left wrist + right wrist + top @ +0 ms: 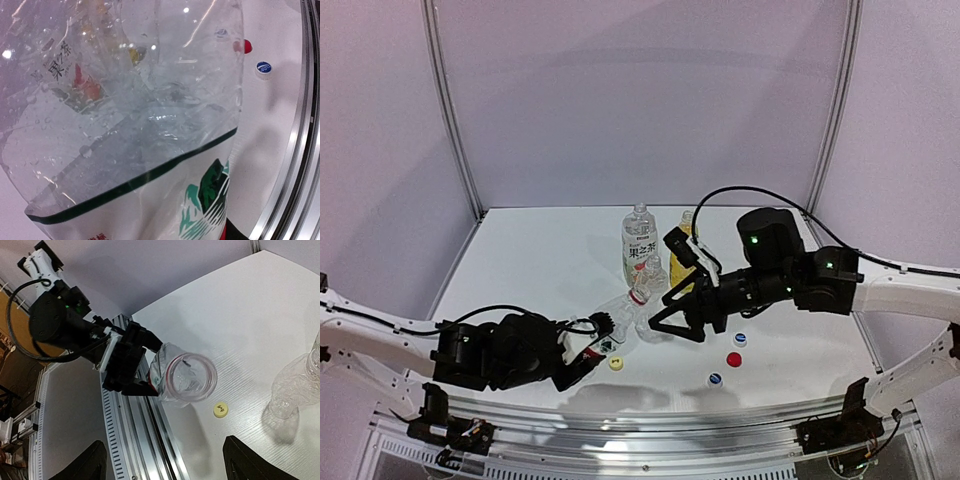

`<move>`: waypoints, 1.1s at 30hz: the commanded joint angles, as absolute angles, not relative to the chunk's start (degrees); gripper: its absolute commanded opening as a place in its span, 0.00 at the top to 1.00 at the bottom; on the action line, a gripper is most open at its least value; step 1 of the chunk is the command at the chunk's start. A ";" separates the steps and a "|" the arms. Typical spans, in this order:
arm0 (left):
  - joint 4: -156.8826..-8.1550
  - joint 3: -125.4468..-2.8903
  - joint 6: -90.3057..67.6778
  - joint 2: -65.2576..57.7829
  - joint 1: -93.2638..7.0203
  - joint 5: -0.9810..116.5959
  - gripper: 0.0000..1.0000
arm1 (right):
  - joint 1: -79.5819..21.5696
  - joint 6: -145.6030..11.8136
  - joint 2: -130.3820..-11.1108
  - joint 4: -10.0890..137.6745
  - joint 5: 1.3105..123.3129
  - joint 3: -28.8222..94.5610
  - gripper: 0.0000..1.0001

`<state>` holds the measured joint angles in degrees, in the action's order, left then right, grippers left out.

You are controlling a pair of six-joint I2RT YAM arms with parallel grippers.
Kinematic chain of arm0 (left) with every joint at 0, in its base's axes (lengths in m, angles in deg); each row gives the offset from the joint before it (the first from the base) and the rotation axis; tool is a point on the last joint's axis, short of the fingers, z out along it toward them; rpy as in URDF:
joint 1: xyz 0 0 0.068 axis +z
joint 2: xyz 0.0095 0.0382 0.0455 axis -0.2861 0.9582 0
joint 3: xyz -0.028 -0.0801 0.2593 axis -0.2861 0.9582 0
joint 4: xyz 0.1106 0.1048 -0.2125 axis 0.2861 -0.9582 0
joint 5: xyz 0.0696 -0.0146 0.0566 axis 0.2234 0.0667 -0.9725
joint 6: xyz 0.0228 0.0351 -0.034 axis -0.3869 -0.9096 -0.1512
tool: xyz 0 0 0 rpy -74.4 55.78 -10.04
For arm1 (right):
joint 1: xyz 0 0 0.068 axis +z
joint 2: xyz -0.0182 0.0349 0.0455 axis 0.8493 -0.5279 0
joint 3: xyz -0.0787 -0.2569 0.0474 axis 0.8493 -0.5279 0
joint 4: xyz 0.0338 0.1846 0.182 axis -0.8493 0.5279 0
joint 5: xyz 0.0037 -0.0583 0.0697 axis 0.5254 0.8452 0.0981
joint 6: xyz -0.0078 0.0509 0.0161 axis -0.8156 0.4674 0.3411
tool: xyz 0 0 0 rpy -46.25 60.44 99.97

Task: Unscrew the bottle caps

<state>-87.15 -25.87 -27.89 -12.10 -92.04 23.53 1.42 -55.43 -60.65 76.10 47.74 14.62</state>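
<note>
Clamping of the red-label bottle was seen at the left gripper, whose black fingers were pressed against the lower body of the bottle from two sides. The bottle was held off the table, tilted, with its neck pointed up and away from the left arm toward the right gripper. In the right wrist view its mouth was seen open, with no cap on it.

The right gripper's fingers were spread wide, with nothing between them, and were held just beyond the bottle's mouth without being seen to touch it.

All four caps were found lying on the table. The yellow cap was just beside the held bottle, on the near side. The red cap was near the right arm. One blue-and-white cap lay just behind the red cap, and the second blue-and-white cap lay nearer the front edge.

Three bottles were stood upright farther back. The fruit-label bottle was at the rear. The plain clear bottle was just in front of it. The yellow bottle was partly hidden behind the right gripper.
</note>
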 commanded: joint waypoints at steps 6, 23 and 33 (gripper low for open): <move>-88.75 -28.56 -28.78 -9.71 -93.73 23.67 1.00 | 3.21 -52.70 -67.44 72.57 50.87 20.02 0.22; -89.02 -28.66 -29.06 -10.15 -94.58 22.30 1.00 | 3.22 -50.17 -70.38 72.69 48.70 21.46 0.53; -89.04 -28.74 -28.85 -10.06 -94.58 21.63 1.00 | 3.30 -48.73 -71.07 72.34 46.58 21.53 0.69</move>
